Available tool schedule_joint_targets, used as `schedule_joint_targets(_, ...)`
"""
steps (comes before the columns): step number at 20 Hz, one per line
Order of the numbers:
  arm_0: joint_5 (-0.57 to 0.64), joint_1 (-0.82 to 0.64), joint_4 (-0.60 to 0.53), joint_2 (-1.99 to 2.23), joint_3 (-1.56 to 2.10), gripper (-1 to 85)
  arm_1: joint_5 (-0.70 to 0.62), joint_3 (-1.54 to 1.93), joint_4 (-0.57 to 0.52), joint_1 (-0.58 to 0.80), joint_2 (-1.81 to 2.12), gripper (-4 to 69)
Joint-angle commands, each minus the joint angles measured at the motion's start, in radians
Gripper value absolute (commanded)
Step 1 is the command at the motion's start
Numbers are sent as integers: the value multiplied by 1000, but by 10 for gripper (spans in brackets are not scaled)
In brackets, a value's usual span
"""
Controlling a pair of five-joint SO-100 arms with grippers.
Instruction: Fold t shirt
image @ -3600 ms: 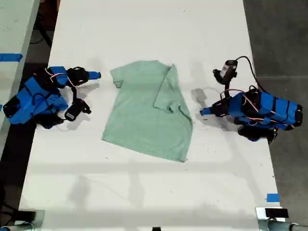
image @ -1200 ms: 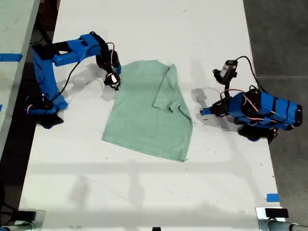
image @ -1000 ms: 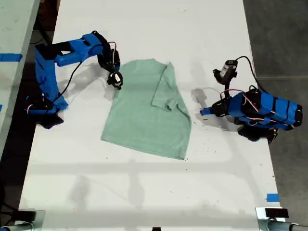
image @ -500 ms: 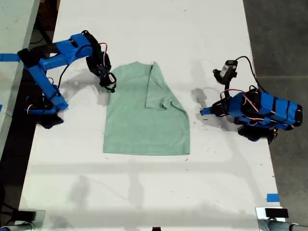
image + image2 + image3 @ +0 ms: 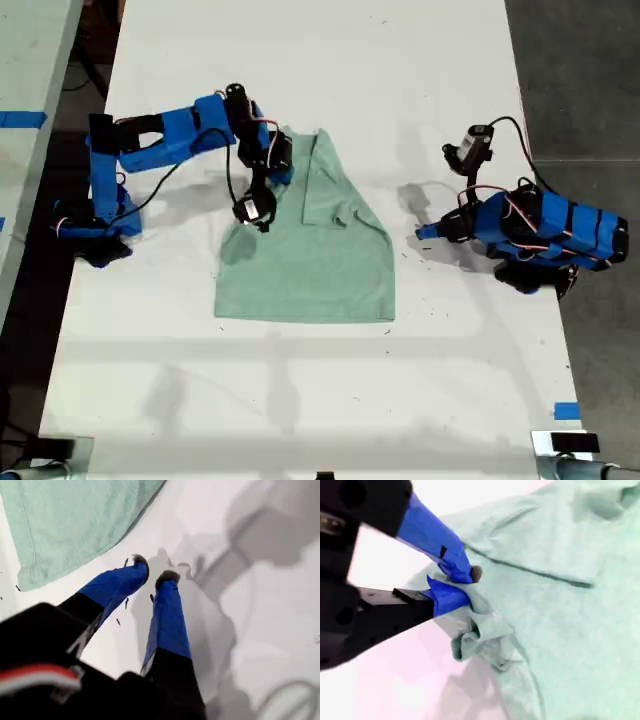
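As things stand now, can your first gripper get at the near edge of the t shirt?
Probably yes. My first gripper rests on bare table beside the t shirt, nothing between them. My second gripper holds cloth on the far side.

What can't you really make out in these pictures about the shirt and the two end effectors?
- Exterior view: my second end effector over the t shirt; the arm hides the grip itself.
- Second wrist view: the bunched cloth at the fingertips is blurred; layers pinched unclear.
- First wrist view: my first end effector; the shirt is cut off by the edge.
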Motion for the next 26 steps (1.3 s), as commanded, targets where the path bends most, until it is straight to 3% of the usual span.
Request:
schedule_joint_targets(1, 51, 120, -44, -49, -114, 183, -15, 60, 3, 3, 14, 65)
schedule_joint_targets(2, 60, 135, -41, -41, -114, 264, -15, 60, 3, 3, 14, 65)
schedule_joint_targets(5, 43, 91, 18, 103, -69, 254, -15, 60, 3, 3, 14, 65)
schedule_joint_targets(8, 18, -37, 25, 416, 60, 184, -15, 60, 3, 3, 14, 64)
schedule_joint_targets(10, 17, -124, 5, 649, 189, 31, -15, 60, 3, 3, 14, 64)
schedule_joint_targets(12, 14, -196, -103, 943, 468, -2, -15, 60, 3, 3, 14, 64)
schedule_joint_targets(17, -29, -232, -529, 1887, 1420, -2, -15, 60, 3, 3, 14, 64)
schedule_joint_targets(20, -66, -186, -572, 2290, 1876, -2, -15, 60, 3, 3, 14, 64)
schedule_joint_targets(26, -118, -175, -723, 2312, 2212, -2, -18, 60, 3, 5, 14, 62)
